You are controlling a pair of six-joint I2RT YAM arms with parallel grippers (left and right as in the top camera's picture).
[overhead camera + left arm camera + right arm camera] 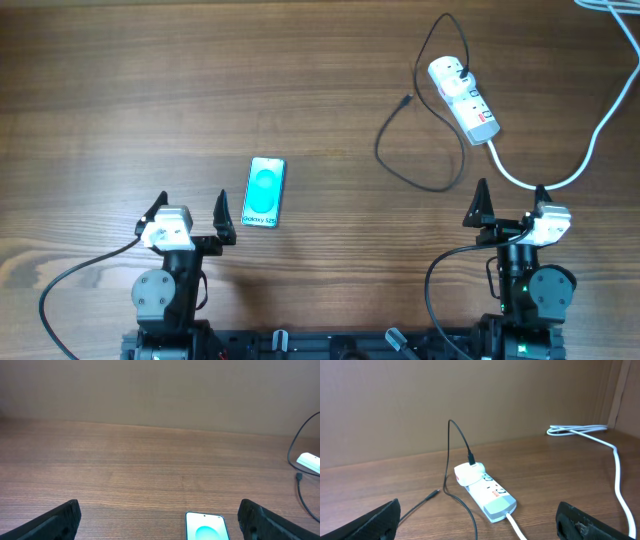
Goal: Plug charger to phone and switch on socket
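On the worktop (120, 100), the phone (265, 193) lies just beside the left gripper (191, 198), spread wide; the right gripper (511, 190) gapes too, with the charger (447, 70) plugged into the socket (470, 108).

The overhead camera looks straight down on the whole table (100, 80). Both wrist cameras sit low, facing forward; left shares the phone (206, 527), right the socket (485, 492).

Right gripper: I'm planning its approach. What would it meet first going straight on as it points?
Likely the thick white lead curving just ahead, then the power strip; depth is unclear.
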